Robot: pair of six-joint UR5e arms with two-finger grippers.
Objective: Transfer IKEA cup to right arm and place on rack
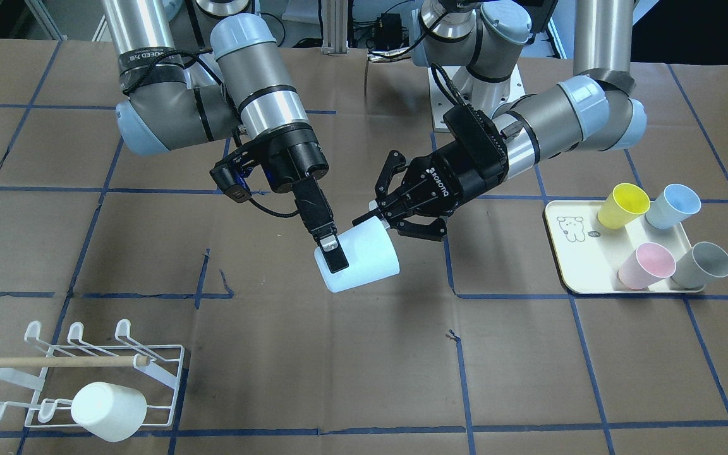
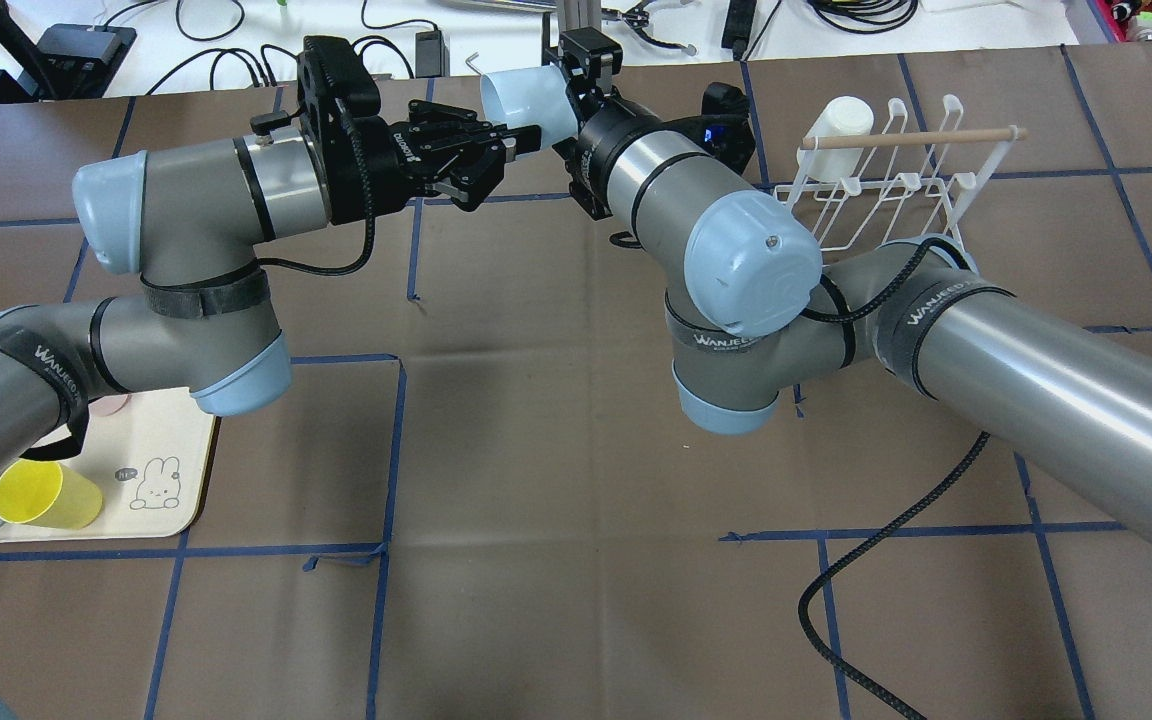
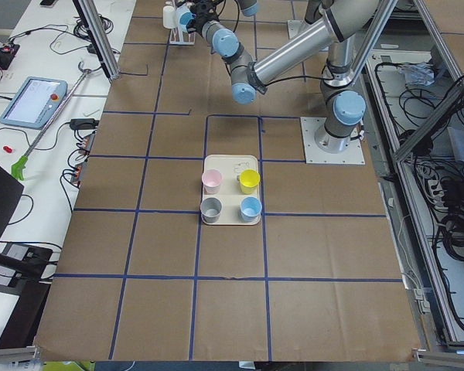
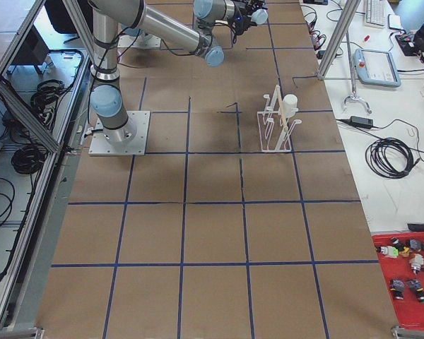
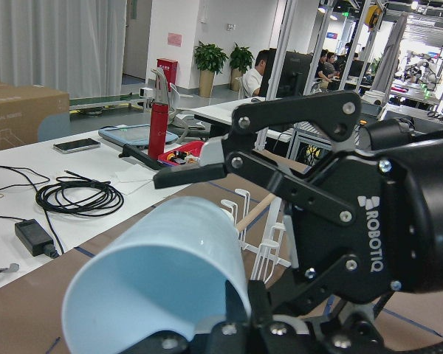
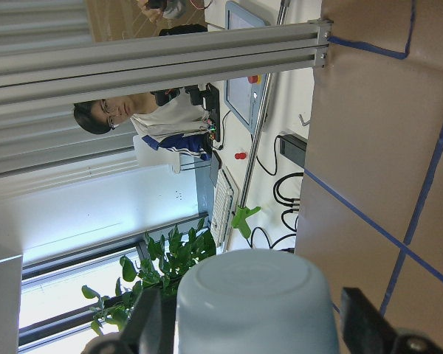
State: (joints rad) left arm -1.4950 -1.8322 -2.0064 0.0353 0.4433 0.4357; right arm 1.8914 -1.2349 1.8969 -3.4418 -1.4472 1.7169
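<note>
The right gripper (image 1: 337, 256) is closing on the pale blue IKEA cup (image 1: 367, 259) near its base. The left gripper (image 1: 399, 222) is closed at the cup's mouth (one finger inside the rim, one outside, pinching it). The cup hangs tilted above mid-table, well apart from the rack (image 1: 163, 370).

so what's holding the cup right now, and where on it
The right gripper is still closing on the pale blue cup near the base, one finger on each side. The left gripper holds it by the rim.
</note>
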